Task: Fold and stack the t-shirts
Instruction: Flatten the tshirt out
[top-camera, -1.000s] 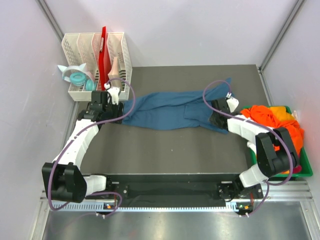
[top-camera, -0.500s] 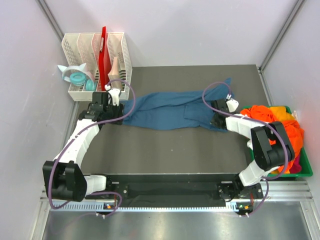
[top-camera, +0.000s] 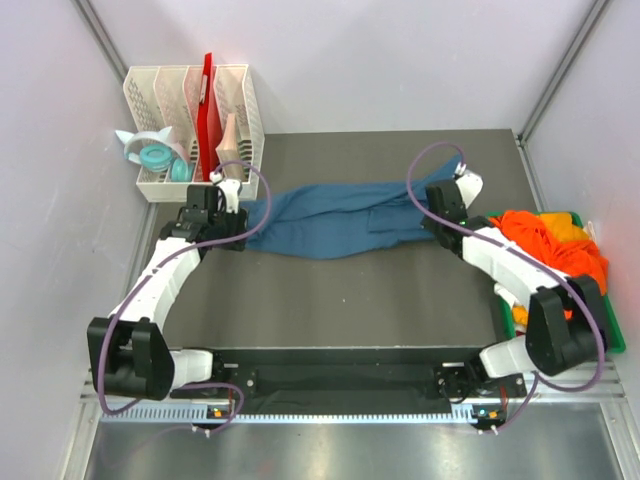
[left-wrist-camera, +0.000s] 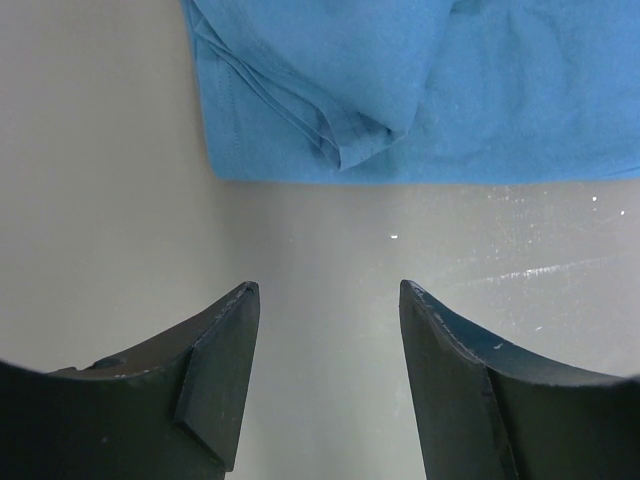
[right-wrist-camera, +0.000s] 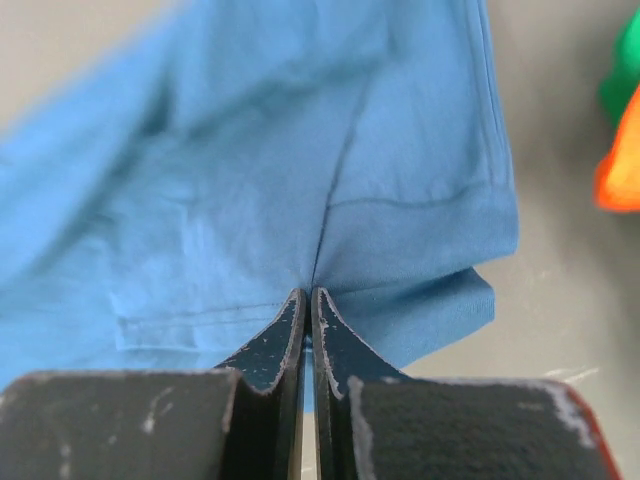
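Teal t-shirt (top-camera: 335, 215) laid across bench (top-camera: 350, 300).
Its right end is pinched in the closed right end effector (right-wrist-camera: 308, 292); left end effector (left-wrist-camera: 325, 290) is held wide open, empty, just short of the hem.

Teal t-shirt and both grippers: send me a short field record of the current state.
teal t-shirt: bunched lengthwise across the table, not folded
left gripper: open, over bare table just short of the shirt's left end
right gripper: shut on a pinch of fabric at the shirt's right end
orange t-shirts: heaped in the green bin at the table's right edge
stack: none started
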